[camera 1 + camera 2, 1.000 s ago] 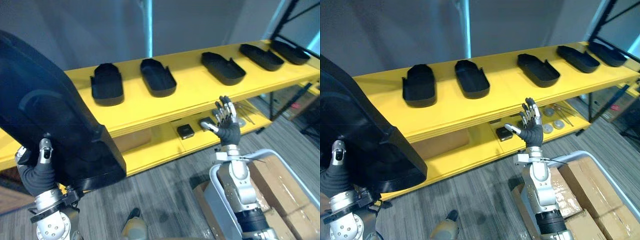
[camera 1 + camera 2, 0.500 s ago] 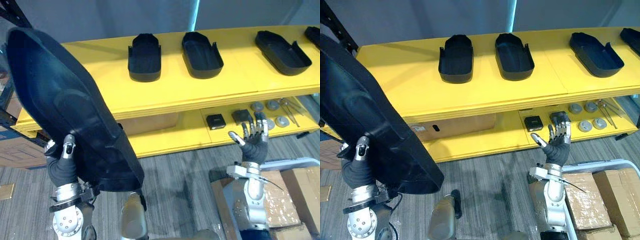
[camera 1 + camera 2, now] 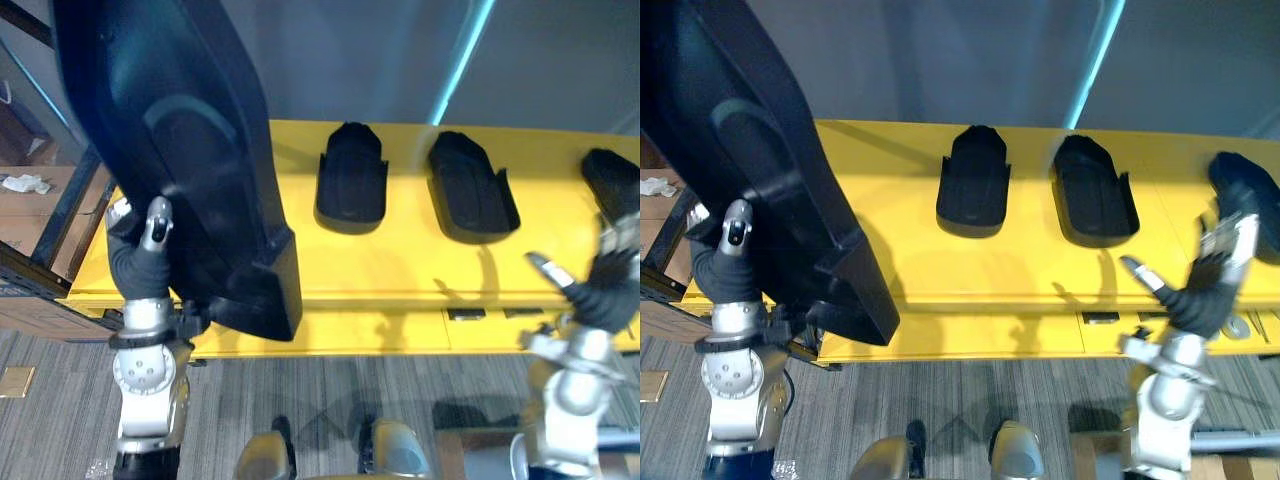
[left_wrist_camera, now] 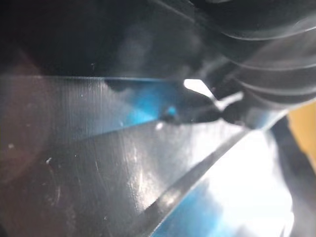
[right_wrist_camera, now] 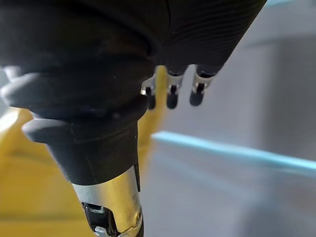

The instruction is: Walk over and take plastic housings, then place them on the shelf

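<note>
Smaller housings (image 3: 351, 180) sit on the yellow shelf (image 3: 400, 262), the left hand (image 3: 138, 268) clasps an unplaced large black housing (image 3: 170, 130), and the right hand (image 3: 1200, 295) is spread, empty.

Grey wall (image 3: 350, 60), slanted cyan light strip (image 3: 465, 60), grey plank floor (image 3: 320, 385), yellow shelf (image 3: 400, 255)

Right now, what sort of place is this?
Probably a factory or warehouse work area: a long yellow shelf carries a row of black plastic housings, a cardboard box sits beside it, and the left hand grips another large housing.
</note>
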### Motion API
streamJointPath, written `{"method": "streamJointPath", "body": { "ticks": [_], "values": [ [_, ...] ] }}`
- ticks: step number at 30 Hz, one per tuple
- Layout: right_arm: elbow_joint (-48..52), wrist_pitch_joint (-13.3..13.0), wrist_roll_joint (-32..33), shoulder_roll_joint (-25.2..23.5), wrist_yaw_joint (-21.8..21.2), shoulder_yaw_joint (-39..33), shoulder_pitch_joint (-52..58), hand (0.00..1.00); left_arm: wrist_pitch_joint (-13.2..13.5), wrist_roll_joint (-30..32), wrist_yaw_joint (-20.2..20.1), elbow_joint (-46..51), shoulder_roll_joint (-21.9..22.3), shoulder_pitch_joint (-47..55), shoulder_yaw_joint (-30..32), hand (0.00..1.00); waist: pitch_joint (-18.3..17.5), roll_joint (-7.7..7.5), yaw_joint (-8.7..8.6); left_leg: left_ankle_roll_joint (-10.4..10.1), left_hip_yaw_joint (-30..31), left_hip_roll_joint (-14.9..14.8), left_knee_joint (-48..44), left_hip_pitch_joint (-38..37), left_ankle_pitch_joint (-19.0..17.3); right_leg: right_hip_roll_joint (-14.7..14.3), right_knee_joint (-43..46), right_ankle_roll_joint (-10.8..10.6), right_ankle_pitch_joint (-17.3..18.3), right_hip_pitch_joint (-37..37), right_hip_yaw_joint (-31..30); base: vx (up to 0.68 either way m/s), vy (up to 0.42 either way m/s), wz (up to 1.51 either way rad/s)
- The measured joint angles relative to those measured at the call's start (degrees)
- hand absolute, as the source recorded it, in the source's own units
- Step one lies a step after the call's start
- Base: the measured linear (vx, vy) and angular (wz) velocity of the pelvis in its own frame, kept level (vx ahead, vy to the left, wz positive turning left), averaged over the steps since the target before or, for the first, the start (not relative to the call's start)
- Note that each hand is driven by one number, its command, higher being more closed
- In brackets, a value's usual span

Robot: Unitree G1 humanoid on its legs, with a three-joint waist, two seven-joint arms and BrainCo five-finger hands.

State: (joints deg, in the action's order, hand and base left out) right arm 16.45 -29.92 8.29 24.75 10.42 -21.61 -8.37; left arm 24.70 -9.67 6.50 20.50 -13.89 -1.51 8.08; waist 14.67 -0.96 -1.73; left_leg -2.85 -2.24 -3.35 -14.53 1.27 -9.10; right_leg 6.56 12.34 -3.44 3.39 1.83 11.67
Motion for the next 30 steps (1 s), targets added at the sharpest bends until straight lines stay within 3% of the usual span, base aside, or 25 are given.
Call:
{"method": "streamJointPath", "body": {
  "ticks": [2, 4, 7, 11, 15, 17, 18, 19, 20, 21, 22, 23, 24, 25, 26, 27, 28, 29, 30],
  "values": [
    [-0.62, 1.61, 1.22, 2.18, 1.11, 0.26, -4.93, 0.0, -0.51, -0.78, -0.38, 0.5, 0.85, 1.02, 0.26, 1.0, -1.15, 1.94, 1.01, -0.33, 0.01, -1.4, 0.11, -0.59, -0.2, -1.6, -2.17, 0.28, -0.16, -2.12, 1.18, 0.18, -0.12, 0.18],
    [-1.15, 3.42, 3.01, 1.56, 2.79, 0.31, -6.36, 0.0, -1.1, -1.55, -0.43, 2.76, 2.9, 3.45, 0.63, 1.0, -1.55, 2.68, 1.66, -0.35, -0.11, -1.71, 0.05, -1.28, -0.16, -2.08, -3.38, 0.47, -0.03, -3.65, 1.58, 0.14, -0.075, 0.15],
    [-0.63, 3.96, 4.39, -1.61, 3.41, 0.0, -3.95, 0.0, -1.12, -1.68, -0.62, 4.67, 5.09, 6.38, 0.73, 1.0, -1.81, 3.0, 1.66, -0.34, -0.14, -1.55, 0.08, -1.35, -0.16, -2.04, -4.6, 0.48, -0.03, -4.51, 2.01, 0.07, -0.018, 0.08],
    [3.38, 4.78, 4.46, -10.17, 2.43, 0.55, 4.22, 0.0, -1.11, -1.64, -0.79, 6.08, 6.82, 10.3, 0.79, 1.0, -1.81, 3.02, 1.61, -0.34, -0.34, -1.06, 1.28, -2.98, -0.16, -1.64, -5.91, 0.46, -0.02, -6.22, 2.11, 0.03, 0.014, 0.0],
    [5.75, 4.4, 4.39, -13.17, 1.04, 1.02, 8.84, 0.0, -1.08, -1.69, -1.46, 7.97, 8.21, 12.39, 0.85, 1.0, -1.85, 3.1, 1.28, -0.33, -1.07, -0.9, 3.35, -2.71, -0.11, -1.45, -5.95, 0.57, 0.46, -6.02, 2.93, -0.05, 0.019, 0.15],
    [5.8, 3.6, 4.35, -14.68, 1.37, 0.73, 11.14, 0.0, -1.08, -1.76, -3.11, 7.99, 8.36, 12.98, 0.57, 1.0, -1.87, 3.1, 0.31, 0.5, -4.79, -0.63, 2.83, -1.28, 0.85, 0.02, -4.58, 0.7, 1.56, -5.9, 5.49, -0.09, 0.033, 0.64],
    [5.83, 3.63, 4.31, -15.12, 2.17, 0.76, 12.44, 0.0, -0.91, -1.76, -3.63, 8.04, 8.48, 12.99, -0.02, 1.0, -1.9, 3.18, -0.54, 2.85, -9.0, -0.83, 3.44, -1.35, 0.21, 1.25, -3.03, 0.34, 2.36, -5.74, 6.99, -0.11, 0.07, 0.79],
    [6.0, 3.64, 4.18, -15.91, 2.37, 0.85, 13.5, 0.0, -0.48, -1.79, -3.83, 8.06, 8.64, 12.98, -0.39, 1.0, -2.15, 3.47, -0.63, 3.4, -13.51, -1.94, 3.43, -1.46, 0.03, 2.38, -1.53, -0.07, 2.93, -5.14, 7.61, -0.09, 0.07, 0.64],
    [6.11, 3.64, 4.02, -15.93, 2.46, 0.87, 13.84, 0.0, -0.05, -1.79, -3.84, 8.07, 8.84, 12.95, -0.53, 1.0, -2.27, 3.76, -0.71, 3.4, -14.7, -2.13, 3.41, -1.38, 0.43, 2.9, -0.65, -0.32, 3.11, -4.7, 7.72, -0.04, 0.096, 0.37],
    [6.11, 3.66, 4.28, -15.93, 2.67, 1.03, 13.92, 0.0, 0.89, -1.79, -3.88, 8.09, 9.27, 12.98, -0.55, 1.0, -2.27, 4.36, -0.53, 1.38, -15.11, -1.18, 2.57, -1.12, 2.16, 4.62, 1.64, -0.85, 4.31, -3.27, 6.86, -0.02, 0.1, 0.17],
    [6.11, 3.66, 4.47, -15.92, 2.53, 1.07, 13.81, 0.0, 0.93, -1.79, -3.75, 8.09, 9.38, 12.94, -0.54, 1.0, -2.22, 4.26, -0.55, 1.26, -15.11, -0.65, 1.44, -0.75, 2.27, 5.43, 2.05, -1.05, 4.77, -2.83, 6.28, -0.04, 0.136, 0.06],
    [6.11, 3.64, 4.65, -15.9, 2.15, 1.05, 13.62, 0.0, 0.95, -1.74, -3.56, 8.06, 9.43, 12.89, -0.52, 1.0, -2.0, 3.75, -0.65, 1.05, -14.84, 0.14, -1.05, 0.3, 2.46, 6.55, 2.5, -1.56, 5.26, -2.64, 5.45, -0.06, 0.144, -0.06],
    [6.13, 3.61, 5.79, -15.77, 1.66, 1.07, 13.32, 0.0, 0.94, -1.63, -3.18, 7.86, 9.62, 12.99, -0.55, 1.0, -1.42, 2.08, -1.05, 0.73, -12.85, 1.23, -6.54, 3.41, 3.24, 9.08, 3.21, -2.07, 5.59, -2.26, 4.69, -0.09, 0.191, -0.32],
    [6.14, 3.62, 6.83, -15.7, 1.48, 0.93, 12.83, 0.0, 1.04, -1.63, -2.38, 7.38, 9.55, 13.15, -0.66, 1.0, -1.54, 1.67, -0.75, 3.67, -11.06, -0.15, -12.18, 5.82, 1.64, 10.51, 3.89, -2.69, 5.97, -1.58, 2.16, -0.09, 0.256, -0.59],
    [5.98, 3.5, 7.27, -15.68, 1.65, 1.32, 12.31, 0.0, 1.05, -1.5, -1.72, 6.84, 9.58, 13.42, -0.81, 1.0, -1.91, 2.39, -1.07, 3.28, -7.12, -3.37, -15.19, 6.79, 1.3, 10.75, 4.39, -3.23, 6.31, -1.55, -0.2, -0.03, 0.256, -0.75],
    [5.68, 3.3, 8.11, -15.67, 1.73, 1.64, 12.05, 0.0, 1.06, -1.42, -1.2, 6.59, 9.59, 13.72, -0.97, 1.0, -2.05, 2.63, -1.24, 3.13, -5.29, -4.7, -15.46, 6.66, 1.25, 11.01, 4.86, -3.73, 6.63, -1.45, -1.64, 0.03, 0.437, -0.94],
    [5.19, 2.51, 10.24, -15.61, 1.83, 2.42, 11.67, 0.0, 1.18, -1.25, -0.13, 5.77, 9.62, 14.53, -1.55, 1.0, -2.37, 3.14, -1.5, 2.44, -1.34, -7.08, -15.47, 6.27, 1.68, 12.49, 7.03, -5.41, 7.67, -0.48, -4.78, 0.05, 0.433, -0.83],
    [5.11, 2.13, 11.05, -15.59, 1.86, 2.73, 11.61, 0.0, 1.17, -1.21, 0.03, 5.16, 9.65, 14.87, -1.8, 1.0, -2.55, 3.45, -1.52, 1.97, -0.58, -7.78, -14.89, 5.84, 2.0, 13.11, 7.91, -6.15, 8.09, 0.07, -6.11, 0.08, 0.578, -0.91],
    [5.11, 1.26, 11.56, -15.59, 2.08, 3.14, 11.62, 0.0, 1.03, -1.03, 0.09, 3.76, 9.72, 15.66, -2.17, 1.0, -3.22, 4.57, -2.11, 0.94, 0.02, -8.51, -13.91, 5.26, 2.82, 14.23, 8.81, -8.31, 8.37, 0.25, -8.06, 0.08, 0.58, -0.65]
  ]
}}
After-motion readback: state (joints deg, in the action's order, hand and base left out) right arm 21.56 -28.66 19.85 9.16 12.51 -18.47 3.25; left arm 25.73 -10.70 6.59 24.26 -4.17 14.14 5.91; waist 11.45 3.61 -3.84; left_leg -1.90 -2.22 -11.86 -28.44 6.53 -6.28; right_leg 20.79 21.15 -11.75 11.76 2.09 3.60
